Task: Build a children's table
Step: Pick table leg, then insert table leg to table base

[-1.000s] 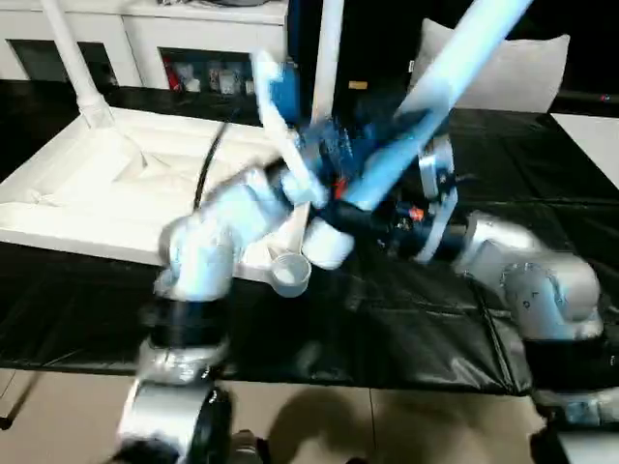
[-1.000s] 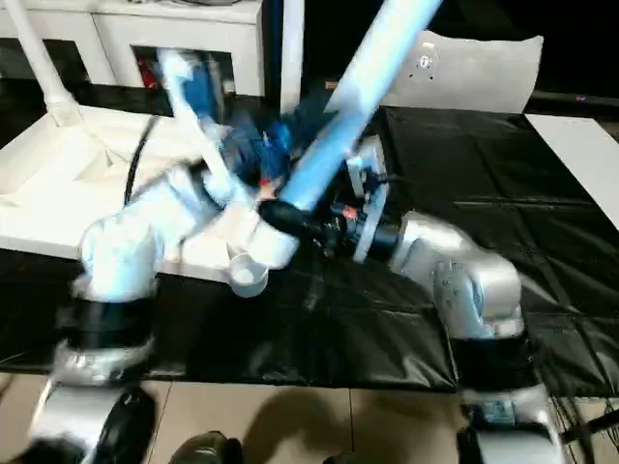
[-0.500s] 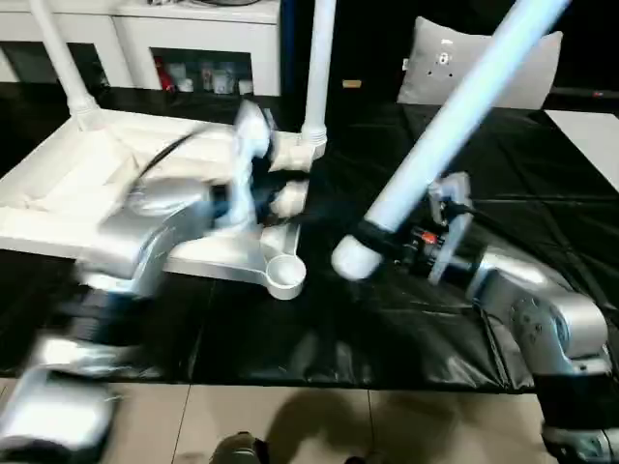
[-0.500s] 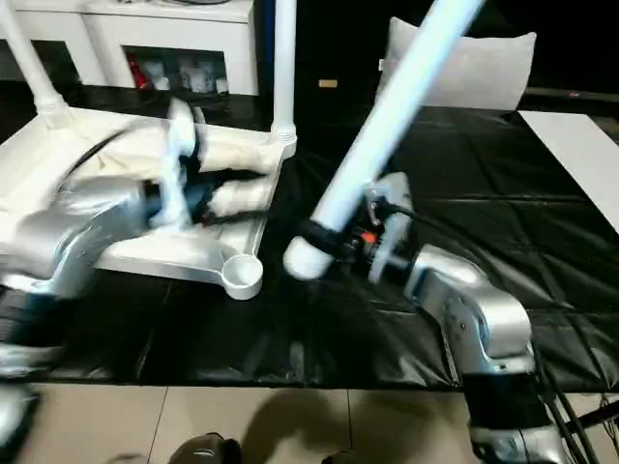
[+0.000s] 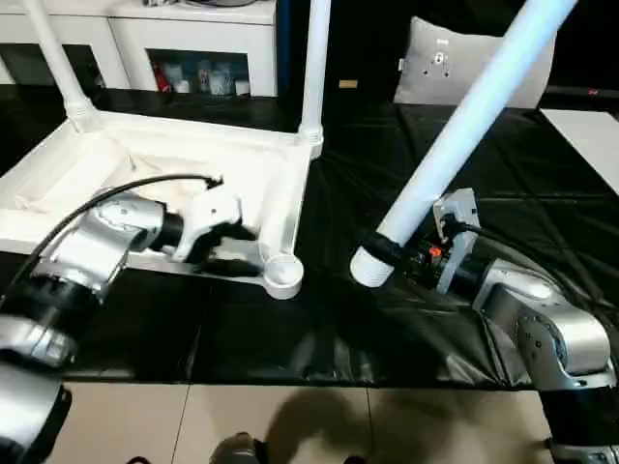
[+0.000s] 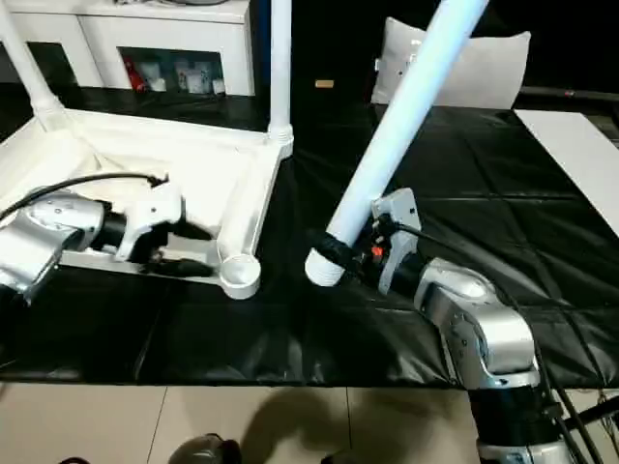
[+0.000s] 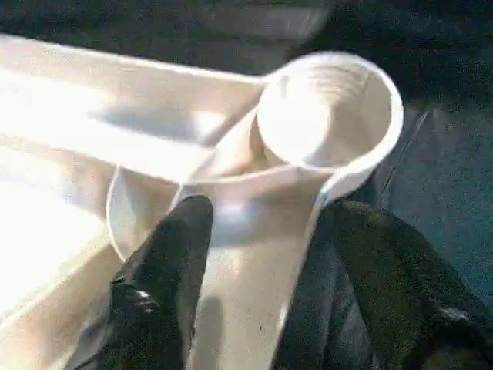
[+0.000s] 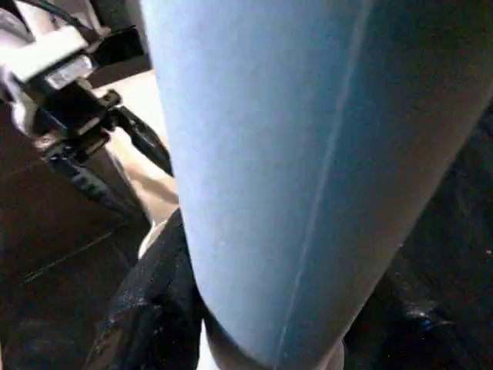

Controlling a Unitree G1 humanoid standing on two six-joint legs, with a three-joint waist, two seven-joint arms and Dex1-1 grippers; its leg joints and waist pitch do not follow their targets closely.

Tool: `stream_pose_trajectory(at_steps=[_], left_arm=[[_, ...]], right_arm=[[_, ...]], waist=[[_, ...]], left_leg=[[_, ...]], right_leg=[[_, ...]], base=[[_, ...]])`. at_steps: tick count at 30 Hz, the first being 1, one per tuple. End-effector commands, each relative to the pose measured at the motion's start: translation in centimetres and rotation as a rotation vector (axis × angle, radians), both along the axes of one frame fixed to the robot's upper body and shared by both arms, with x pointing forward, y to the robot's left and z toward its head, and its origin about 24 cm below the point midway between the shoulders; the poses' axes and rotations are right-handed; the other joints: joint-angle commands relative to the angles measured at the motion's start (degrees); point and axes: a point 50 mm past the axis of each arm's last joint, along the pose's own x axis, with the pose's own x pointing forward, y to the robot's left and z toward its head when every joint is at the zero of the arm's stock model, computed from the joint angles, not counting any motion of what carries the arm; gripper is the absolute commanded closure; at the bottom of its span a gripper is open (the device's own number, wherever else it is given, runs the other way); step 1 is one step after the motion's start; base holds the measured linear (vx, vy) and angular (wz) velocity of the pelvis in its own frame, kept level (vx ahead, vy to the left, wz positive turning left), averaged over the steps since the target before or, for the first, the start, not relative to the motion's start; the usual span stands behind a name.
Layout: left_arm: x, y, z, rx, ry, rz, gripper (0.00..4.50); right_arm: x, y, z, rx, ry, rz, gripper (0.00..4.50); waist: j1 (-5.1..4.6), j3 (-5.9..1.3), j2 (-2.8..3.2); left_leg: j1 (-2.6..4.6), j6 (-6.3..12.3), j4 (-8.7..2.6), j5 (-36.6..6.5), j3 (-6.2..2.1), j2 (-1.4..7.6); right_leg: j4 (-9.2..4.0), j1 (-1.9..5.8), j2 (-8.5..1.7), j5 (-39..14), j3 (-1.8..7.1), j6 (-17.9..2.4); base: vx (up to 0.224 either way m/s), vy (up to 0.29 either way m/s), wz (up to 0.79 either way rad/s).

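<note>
Black cover [image 5: 406, 329] lies bare beyond tabletop [image 5: 145, 155] edge, straddled by left jaws; right jaws clasp leg [image 5: 464, 126].

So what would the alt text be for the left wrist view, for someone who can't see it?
Two black fingers of the robot's left gripper straddle the white rim of the upturned table top, just short of an empty round corner socket. Black table cover shows beyond the socket.
</note>
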Motion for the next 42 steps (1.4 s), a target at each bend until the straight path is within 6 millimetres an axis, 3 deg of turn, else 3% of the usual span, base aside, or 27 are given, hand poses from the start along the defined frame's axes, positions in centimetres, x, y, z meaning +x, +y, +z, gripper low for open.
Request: stream_pose_trajectory(at_steps=[1, 11, 23, 27, 35, 39, 42], left_arm=[[0.4, 0.3, 0.2, 0.059, -0.020, -0.026, 1.93], [1.1, 0.5, -1.0, 0.130, -0.022, -0.031, 2.86], [1.0, -0.8, -0.7, 0.056, 0.118, -0.119, 3.82], [0.9, -1.1, -1.3, 0.127, 0.111, -0.148, 4.18], [0.6, -3.6, -2.4, 0.090, 0.118, -0.182, 4.50], [1.2, -6.1, -2.2, -0.104, 0.109, -0.063, 4.50], [1.3, -7.5, -1.8, -0.210, 0.106, -0.023, 4.50]], right_arm=[[-0.2, -0.1, 0.3, -0.003, -0.017, 0.012, 2.60], [-0.2, -0.2, 0.3, -0.003, -0.017, 0.015, 2.60], [0.0, -0.4, 0.7, -0.008, -0.015, 0.024, 2.60], [0.2, -0.4, 0.8, -0.014, -0.020, 0.027, 2.60], [0.3, -0.3, 1.0, -0.019, -0.022, 0.023, 2.60], [0.4, -0.2, 1.2, 0.001, -0.013, 0.011, 2.60], [0.5, -0.2, 1.3, 0.002, -0.010, 0.005, 2.60]], waist=[[0.22, -4.63, 0.31], [0.30, -4.27, 0.08], [0.74, -4.35, -0.01], [0.70, -4.34, 0.05], [1.02, -4.27, -0.04], [0.98, -4.23, -0.13], [1.15, -4.39, -0.27]], left_leg=[[2.31, -3.02, -4.69, -15.20, -1.94, 4.27], [2.32, -2.81, -4.77, -16.48, -2.10, 4.41], [2.24, -1.97, -4.71, -14.43, -1.94, 4.51], [2.26, -1.79, -4.74, -14.51, -1.92, 4.53], [2.50, -1.86, -4.81, -15.68, -1.82, 4.66], [2.45, -1.38, -4.52, -15.62, -1.50, 4.42], [2.16, -0.57, -4.58, -14.40, -1.53, 4.40]], right_leg=[[-5.24, 1.87, -6.99, -16.30, 3.35, -10.46], [-5.63, 1.72, -7.37, -19.25, 3.38, -10.33], [-5.27, 1.90, -7.42, -15.69, 3.27, -12.03], [-5.22, 1.91, -7.30, -14.63, 3.27, -12.17], [-5.36, 1.76, -7.49, -16.04, 3.20, -12.42], [-5.34, 1.82, -7.56, -16.28, 3.04, -13.09], [-5.52, 2.09, -7.56, -16.64, 2.91, -12.36]], base=[[0.000, 0.000, 0.00], [0.000, 0.000, 0.00], [0.000, 0.000, 0.00], [0.000, 0.000, 0.00], [0.000, 0.000, 0.00], [0.000, 0.000, 0.00], [0.000, 0.000, 0.00]])
